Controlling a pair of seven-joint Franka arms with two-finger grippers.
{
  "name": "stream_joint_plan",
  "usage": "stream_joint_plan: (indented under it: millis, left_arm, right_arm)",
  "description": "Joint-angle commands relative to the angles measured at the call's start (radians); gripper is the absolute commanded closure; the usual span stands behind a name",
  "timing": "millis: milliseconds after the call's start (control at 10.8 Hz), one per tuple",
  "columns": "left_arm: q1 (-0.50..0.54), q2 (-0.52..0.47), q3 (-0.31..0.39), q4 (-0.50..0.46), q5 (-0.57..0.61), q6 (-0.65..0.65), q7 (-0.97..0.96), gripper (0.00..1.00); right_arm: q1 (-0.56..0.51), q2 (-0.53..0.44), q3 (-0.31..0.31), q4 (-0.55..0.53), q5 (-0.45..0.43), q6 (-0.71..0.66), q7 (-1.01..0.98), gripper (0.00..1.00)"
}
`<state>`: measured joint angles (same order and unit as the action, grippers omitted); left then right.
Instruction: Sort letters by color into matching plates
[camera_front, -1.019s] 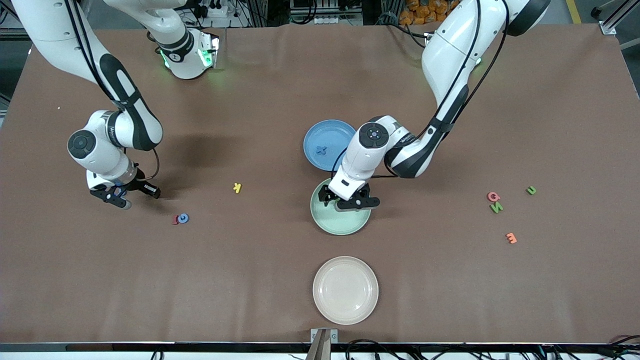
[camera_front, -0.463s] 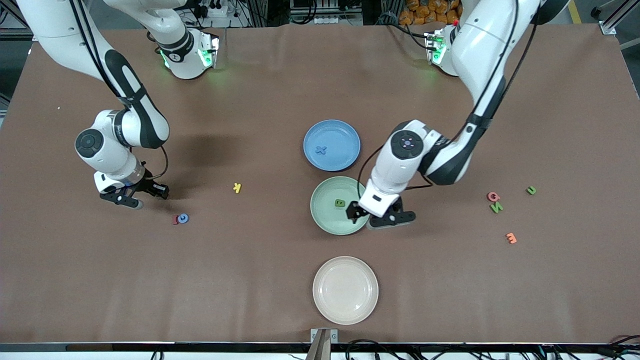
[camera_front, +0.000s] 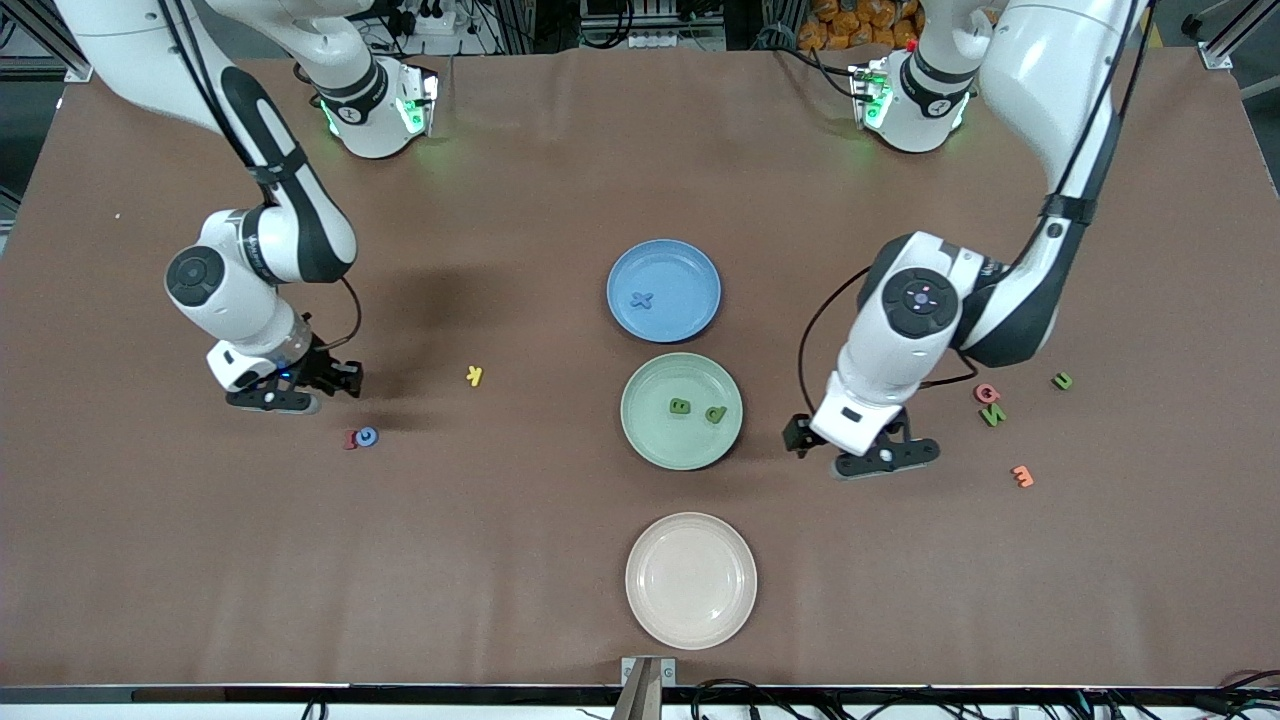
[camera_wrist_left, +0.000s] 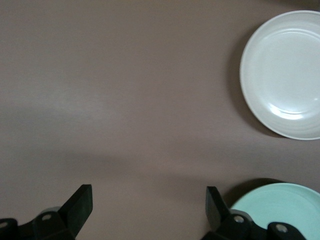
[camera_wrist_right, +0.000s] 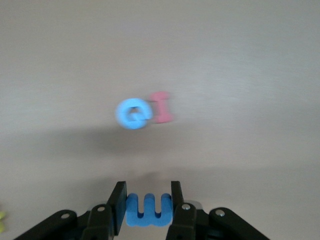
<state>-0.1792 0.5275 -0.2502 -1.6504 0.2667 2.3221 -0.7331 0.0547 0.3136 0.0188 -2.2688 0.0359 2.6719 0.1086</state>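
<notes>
Second green letter (camera_front: 715, 414) now in green plate (camera_front: 655, 450); left gripper (camera_front: 862, 452) spread, withdrawn. Right gripper (camera_wrist_right: 147, 206) pinching blue letter (camera_wrist_right: 148, 211), heading platewards.

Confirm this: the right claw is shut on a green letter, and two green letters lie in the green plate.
Wrong on colour. The right claw is shut on a blue letter, as the right wrist view shows. Two green letters do lie in the green plate.

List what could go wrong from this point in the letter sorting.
1. The right gripper pinches a blue letter only at its fingertips; it might slip out over the table before reaching the blue plate.
2. The blue round letter touches a red letter; a later pick may drag both.
3. The open left gripper heads toward mixed-colour letters and could take the pink one.
</notes>
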Motion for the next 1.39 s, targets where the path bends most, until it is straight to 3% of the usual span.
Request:
stream_joint_plan:
  millis: [0, 463, 649, 1297]
  left_arm:
    - [0.108, -0.096, -0.012, -0.119, 0.029, -0.021, 0.001, 0.0]
    - [0.302, -0.136, -0.015, -0.222, 0.029, -0.012, -0.002, 0.0]
    - [0.314, -0.156, -0.012, -0.278, 0.028, -0.012, -0.03, 0.0]
    - [0.471, -0.008, -0.004, -0.269, 0.034, 0.083, -0.055, 0.0]
  right_arm:
    - [0.068, -0.033, 0.049, 0.063, -0.01, -0.119, -0.001, 0.62]
    - [0.272, -0.022, 0.053, 0.117, -0.01, -0.159, -0.006, 0.61]
    - [0.361, -0.007, 0.053, 0.159, -0.01, -0.161, -0.01, 0.61]
    - [0.64, 0.125, 0.053, 0.304, -0.007, -0.165, 0.002, 0.62]
